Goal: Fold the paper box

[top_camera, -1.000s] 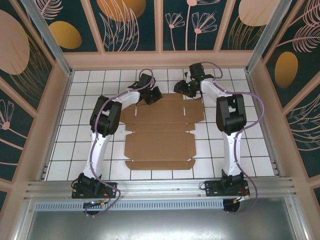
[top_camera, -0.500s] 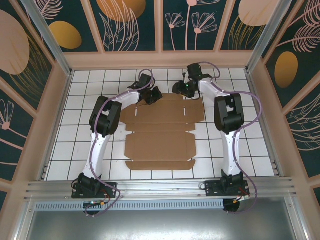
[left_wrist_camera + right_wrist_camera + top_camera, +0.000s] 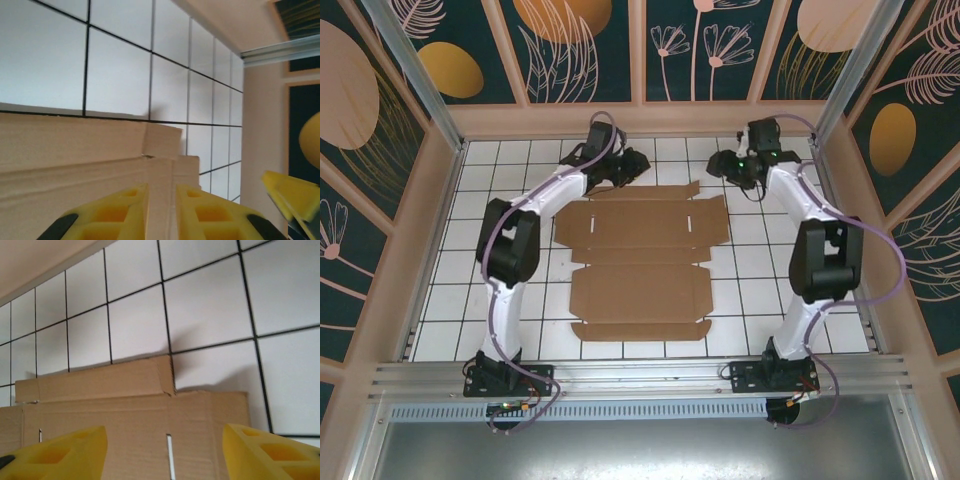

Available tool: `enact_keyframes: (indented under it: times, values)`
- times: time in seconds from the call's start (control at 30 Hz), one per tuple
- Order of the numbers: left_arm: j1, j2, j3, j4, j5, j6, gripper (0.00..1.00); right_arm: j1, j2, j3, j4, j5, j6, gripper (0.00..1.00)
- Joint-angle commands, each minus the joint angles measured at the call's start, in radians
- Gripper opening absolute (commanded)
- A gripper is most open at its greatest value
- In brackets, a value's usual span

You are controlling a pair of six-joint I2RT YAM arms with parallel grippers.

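1. cardboard, plain and brown: the paper box [image 3: 640, 262] lies flat and unfolded in the middle of the tabletop [image 3: 760, 300], between the two arms.
2. it has fold lines across it, small flaps at the sides and thin slots cut into it. a narrow strip runs along its far edge.
3. the tabletop is made of smooth white square tiles with dark lines between them.
4. the left claw [image 3: 632, 166] is by the far edge of the box, left of the middle. its yellow fingers [image 3: 125, 210] are nearly together, with just a thin gap. brown card shows in that gap, but i cannot tell if the claw pinches it.
5. the right claw [image 3: 718, 165] is near the far right corner of the box. its yellow fingers [image 3: 65, 452] are spread wide and hold nothing.
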Motion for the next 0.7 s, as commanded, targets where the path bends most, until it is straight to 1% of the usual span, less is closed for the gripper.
enact_keyframes:
  times: [0.0,0.1,0.2,0.3,0.47,0.6,0.67]
  values:
    - [-0.006,-0.067,-0.151,-0.029,0.015,0.070,0.20,-0.054,-0.026,-0.137,0.089,-0.087,0.018,0.64]
    - [-0.006,-0.106,-0.289,0.001,0.025,0.092,0.19,-0.096,-0.034,-0.229,0.160,-0.177,0.045,0.64]
    - [-0.006,-0.123,-0.400,0.047,0.036,0.091,0.15,-0.110,-0.021,-0.269,0.179,-0.218,0.036,0.65]
    - [-0.006,-0.132,-0.485,0.110,0.051,0.078,0.14,-0.110,0.009,-0.282,0.159,-0.247,0.008,0.64]
    - [-0.006,-0.124,-0.564,0.160,0.042,0.067,0.10,-0.109,0.039,-0.330,0.169,-0.285,-0.007,0.64]
    - [-0.006,-0.118,-0.621,0.202,0.039,0.047,0.09,-0.106,0.066,-0.340,0.143,-0.246,-0.022,0.64]
    - [-0.006,-0.117,-0.640,0.218,0.040,0.040,0.09,-0.102,0.073,-0.351,0.151,-0.269,-0.023,0.64]
